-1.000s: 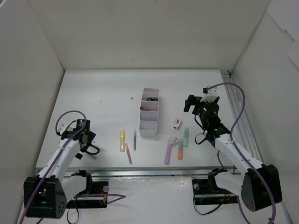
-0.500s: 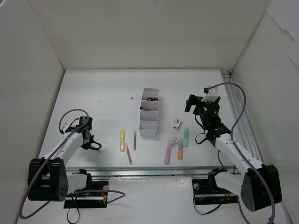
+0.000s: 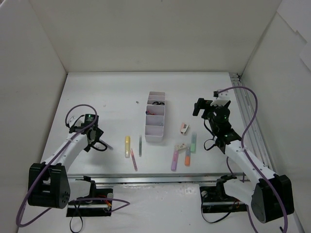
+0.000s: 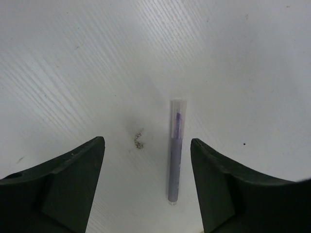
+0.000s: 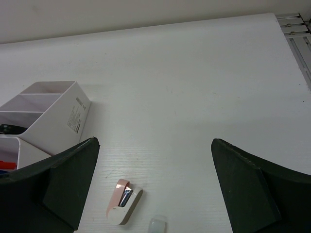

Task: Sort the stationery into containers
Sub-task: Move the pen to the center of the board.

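A: White walls (image 3: 146,39) all round, a white tabletop (image 3: 97,97), and most of the stationery lies loose on it. Why is the left gripper (image 4: 146,141) out there on its own?
B: It hangs over a thin purple pen with a clear cap (image 4: 175,155), which lies well to the left of the narrow white six-compartment organiser tray (image 3: 155,116). The jaws stand apart with the pen between them, touching nothing. I'd judge they're lined up so a squeeze would catch the barrel across its width.
A: And the right gripper (image 5: 154,141)?
B: It's spread wide and holds nothing, just right of the tray, with a small pink-and-white stapler (image 5: 124,208) below it. That looks like its likely pick.
A: How far along?
B: Early, I'd say. A black item (image 3: 156,103) and a red item (image 3: 150,112) sit in the tray's middle compartments. A chunky yellow highlighter (image 3: 128,144), thin dark pencil (image 3: 140,145) and pink pen (image 3: 133,160) lie left of its near end. A purple highlighter (image 3: 174,160), orange highlighter (image 3: 187,157) and green highlighter (image 3: 193,142) lie to the right.
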Controlling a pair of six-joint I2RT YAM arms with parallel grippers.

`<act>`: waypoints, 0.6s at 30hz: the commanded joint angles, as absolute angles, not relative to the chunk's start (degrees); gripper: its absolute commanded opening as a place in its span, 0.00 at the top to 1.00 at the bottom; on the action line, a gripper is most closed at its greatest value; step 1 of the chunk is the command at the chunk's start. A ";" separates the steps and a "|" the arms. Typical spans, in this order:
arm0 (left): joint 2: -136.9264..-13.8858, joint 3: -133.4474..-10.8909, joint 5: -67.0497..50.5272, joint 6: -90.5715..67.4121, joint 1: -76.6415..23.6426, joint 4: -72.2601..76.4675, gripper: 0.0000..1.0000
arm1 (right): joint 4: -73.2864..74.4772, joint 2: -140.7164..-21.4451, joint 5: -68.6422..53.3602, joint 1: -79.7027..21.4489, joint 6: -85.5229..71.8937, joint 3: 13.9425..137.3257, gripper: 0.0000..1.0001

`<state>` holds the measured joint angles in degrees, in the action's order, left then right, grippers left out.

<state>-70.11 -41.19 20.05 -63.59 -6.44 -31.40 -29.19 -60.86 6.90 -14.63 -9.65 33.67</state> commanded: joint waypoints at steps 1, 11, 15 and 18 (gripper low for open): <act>-72.59 -44.56 21.27 -61.62 -6.59 -27.69 0.32 | -32.34 -59.68 7.47 -14.24 -10.11 36.12 0.02; -89.29 -50.88 15.21 -61.96 -7.91 -22.59 0.36 | -32.17 -59.76 7.91 -13.89 -9.58 36.12 0.02; -92.10 -55.97 18.45 -62.32 -10.63 -25.57 0.36 | -32.08 -60.38 7.56 -13.80 -9.67 36.39 0.02; -94.48 -59.22 18.11 -61.61 -11.95 -28.11 0.38 | -32.08 -60.21 8.00 -13.71 -9.67 36.30 0.02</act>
